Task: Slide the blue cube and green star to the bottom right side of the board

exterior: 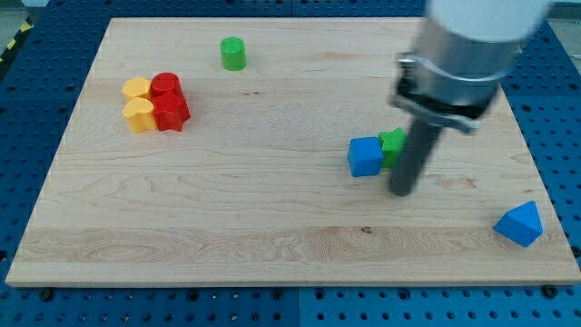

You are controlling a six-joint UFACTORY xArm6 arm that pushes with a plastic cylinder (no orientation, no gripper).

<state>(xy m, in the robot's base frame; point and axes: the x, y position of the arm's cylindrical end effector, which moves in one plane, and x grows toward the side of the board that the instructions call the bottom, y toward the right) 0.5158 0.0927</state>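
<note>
The blue cube (365,156) sits right of the board's middle. The green star (392,143) touches its right side and is partly hidden behind my rod. My tip (400,192) rests on the board just below and to the right of the cube and star, close to them; I cannot tell if it touches either.
A blue triangular block (519,223) lies near the board's bottom right corner. A green cylinder (233,54) stands near the view's top. Two red blocks (168,101) and two yellow blocks (137,103) cluster at the upper left. The wooden board (227,227) ends in blue pegboard all around.
</note>
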